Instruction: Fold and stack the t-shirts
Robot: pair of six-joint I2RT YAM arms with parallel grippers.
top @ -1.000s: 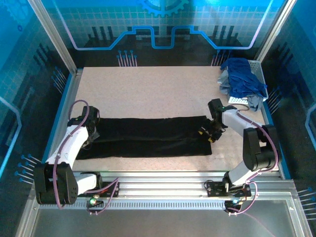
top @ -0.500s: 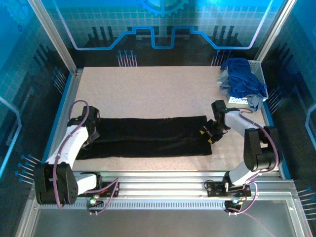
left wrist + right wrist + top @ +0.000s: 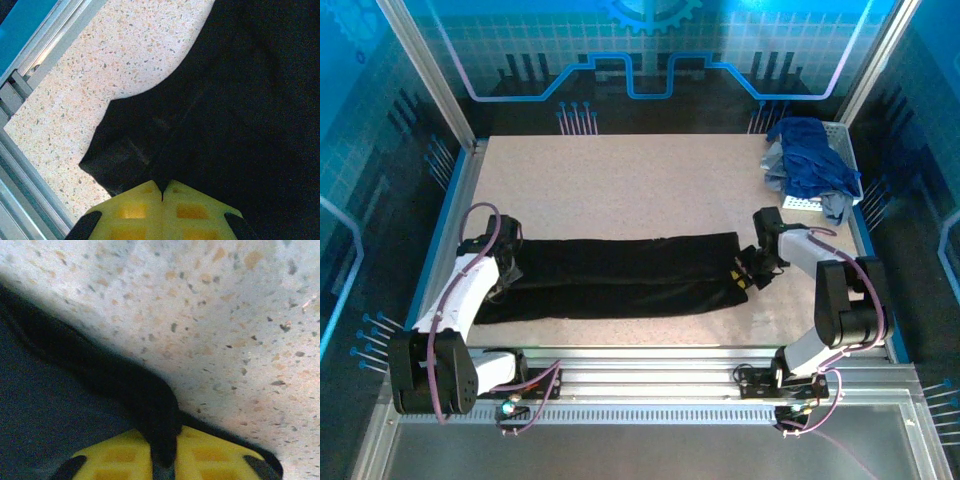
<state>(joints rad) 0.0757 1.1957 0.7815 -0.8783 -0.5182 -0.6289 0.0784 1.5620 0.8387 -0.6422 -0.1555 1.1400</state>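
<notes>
Bench (image 3: 620,180): speckled pale surface inside a metal frame. Its far half is bare.
Black t-shirt (image 3: 620,280): lies flat on the near half of the bench, folded into a long band that runs left to right. A lengthwise crease line shows along the middle. Each short end reaches one tool.
Basket (image 3: 802,203): white plastic mesh, at the far right corner of the bench, well apart from the black t-shirt.
Royal blue t-shirt (image 3: 815,160): heaped in the basket, bunched and rising above the rim.
Pale grey-blue t-shirt (image 3: 834,208): crumpled with the blue one, hanging over the near edge of the basket.
Left tool (image 3: 162,192): low over the bench at the left end of the black t-shirt. The yellow fingers (image 3: 132,210) are pressed together, empty, with the dark cloth lying flat below them.
Right tool (image 3: 164,450): at the middle of the black t-shirt's right short end, down at the bench surface. The yellow fingers (image 3: 210,455) are clamped on a fold of the black cloth, which fills the narrow gap between them.
</notes>
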